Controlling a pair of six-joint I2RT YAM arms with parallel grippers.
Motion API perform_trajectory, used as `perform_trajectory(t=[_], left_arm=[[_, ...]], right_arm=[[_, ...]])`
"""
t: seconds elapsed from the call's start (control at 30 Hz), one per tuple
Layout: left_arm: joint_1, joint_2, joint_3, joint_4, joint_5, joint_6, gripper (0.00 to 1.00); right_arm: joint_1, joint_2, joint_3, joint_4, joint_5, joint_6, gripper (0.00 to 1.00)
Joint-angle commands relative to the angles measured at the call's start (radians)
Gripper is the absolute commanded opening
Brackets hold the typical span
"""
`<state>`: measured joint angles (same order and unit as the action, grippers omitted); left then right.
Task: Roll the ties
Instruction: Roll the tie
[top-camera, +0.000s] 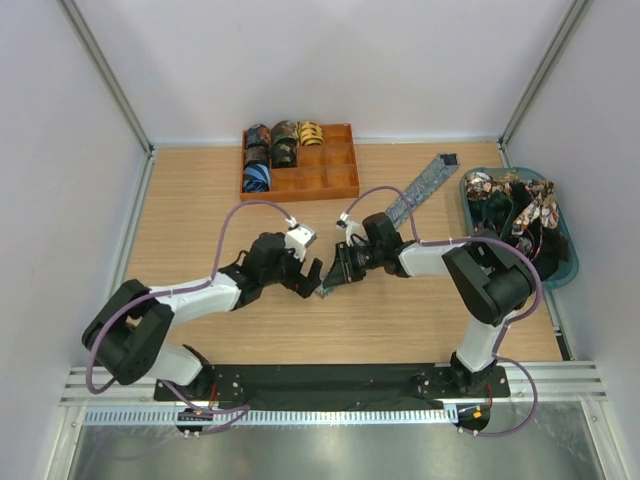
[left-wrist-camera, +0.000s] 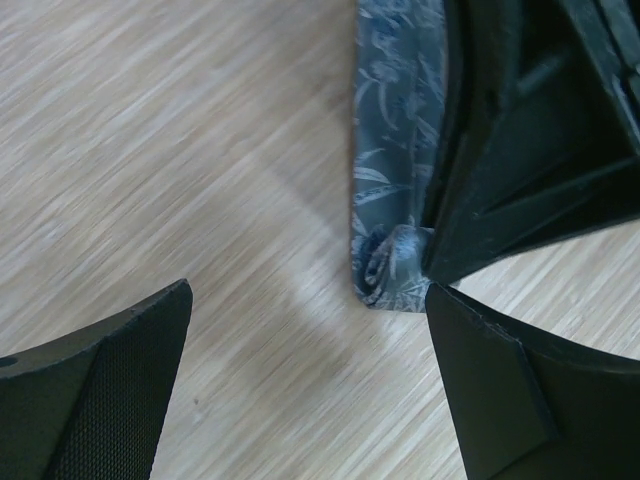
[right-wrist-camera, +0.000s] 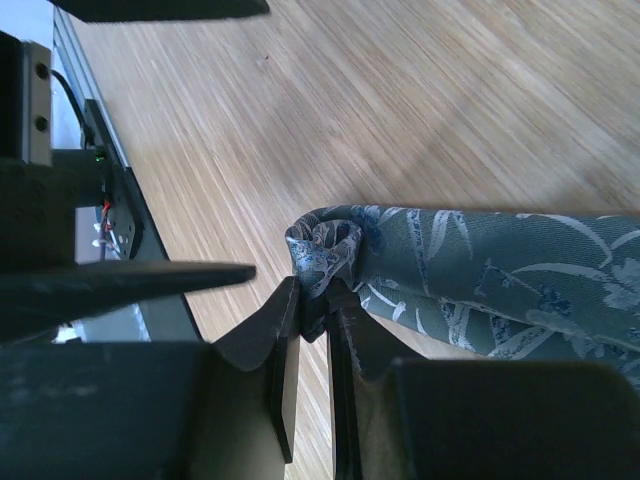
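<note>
Black base plate (top-camera: 340, 380) at the near edge carries both arms, which reach inward to meet at the middle of the wooden table (top-camera: 200, 200). The left gripper (top-camera: 308, 280) hangs there with its fingers (left-wrist-camera: 100, 400) spread wide, grasping nothing. One finger stands just beside the curled end of a grey-blue tie (right-wrist-camera: 480, 280), the other well clear on bare wood. The right gripper (right-wrist-camera: 318, 300) is clenched on that curled end (right-wrist-camera: 325, 245), a small tight spiral of leaf-patterned fabric pinched between its fingertips at the table surface. From the spiral the rest of the tie lies flat and runs away diagonally under the right arm toward the far right, its end near a teal bin (top-camera: 570, 260) at the right edge. That bin holds a heap of loose ties (top-camera: 510, 195). Along the far edge sits an orange compartment tray (top-camera: 330, 165), with rolled ties (top-camera: 270, 150) filling its left compartments, among them a gold one (top-camera: 311, 132) and a blue one (top-camera: 257, 178).
</note>
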<state>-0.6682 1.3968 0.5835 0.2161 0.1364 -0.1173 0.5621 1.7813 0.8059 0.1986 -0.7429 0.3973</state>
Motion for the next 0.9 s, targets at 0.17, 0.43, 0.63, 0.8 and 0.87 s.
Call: perform_trajectory(t=[0.17, 0.43, 0.63, 0.8, 0.87], left_arm=[[-0.074, 0.108, 0.127, -0.066, 0.078, 0.189, 1.00], [-0.097, 0.195, 0.193, -0.119, 0.127, 0.238, 0.99], [-0.128, 0.277, 0.251, -0.187, 0.068, 0.257, 0.90], [-0.146, 0.312, 0.279, -0.213, 0.040, 0.271, 0.80], [-0.149, 0.321, 0.288, -0.236, 0.025, 0.269, 0.72]], right_arm=[[-0.030, 0.046, -0.008, 0.082, -0.053, 0.040, 0.07], [-0.050, 0.058, -0.013, 0.091, -0.053, 0.054, 0.07], [-0.056, 0.076, -0.004, 0.082, -0.053, 0.052, 0.07], [-0.059, 0.084, -0.001, 0.082, -0.053, 0.052, 0.06], [-0.060, 0.086, 0.001, 0.081, -0.055, 0.052, 0.07]])
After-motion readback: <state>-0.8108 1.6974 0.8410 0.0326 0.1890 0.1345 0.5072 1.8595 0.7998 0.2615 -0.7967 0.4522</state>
